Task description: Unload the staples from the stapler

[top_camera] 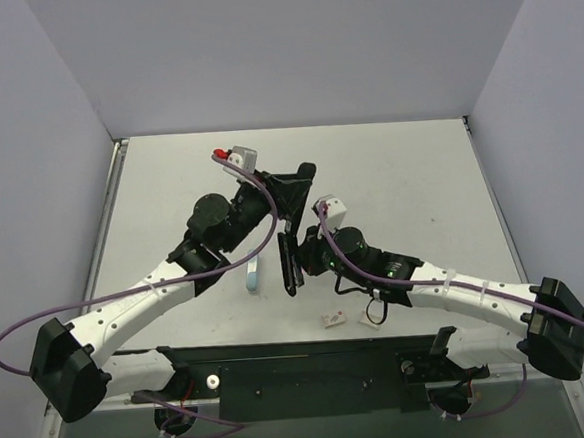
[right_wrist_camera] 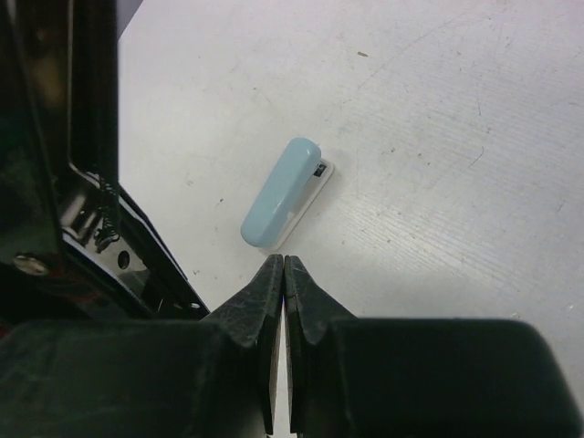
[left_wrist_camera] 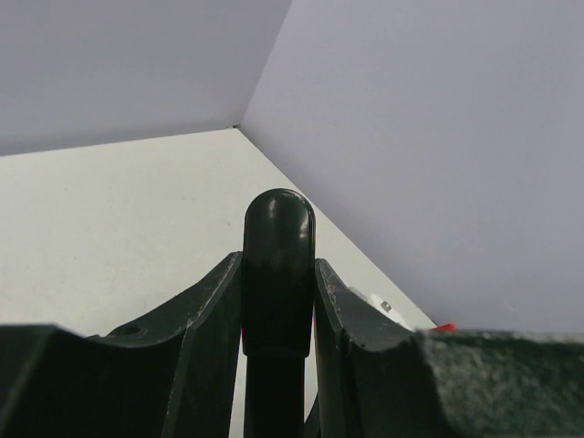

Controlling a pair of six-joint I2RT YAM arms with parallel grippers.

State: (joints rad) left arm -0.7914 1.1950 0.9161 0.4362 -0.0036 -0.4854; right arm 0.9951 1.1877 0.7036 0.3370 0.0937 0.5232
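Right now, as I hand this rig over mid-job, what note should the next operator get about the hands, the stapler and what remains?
Left hand: shut on the black stapler, holding it swung open above the table.
Right hand: shut, empty, right beside the opened stapler; a light-blue small stapler lies on the table ahead of it.
Done: stapler lifted and opened.
Left: pull the staples out; whether any are out already cannot be told.

Glossy black plastic stapler (left_wrist_camera: pixel 278 255); matt, faintly scratched white table (right_wrist_camera: pixel 438 137).
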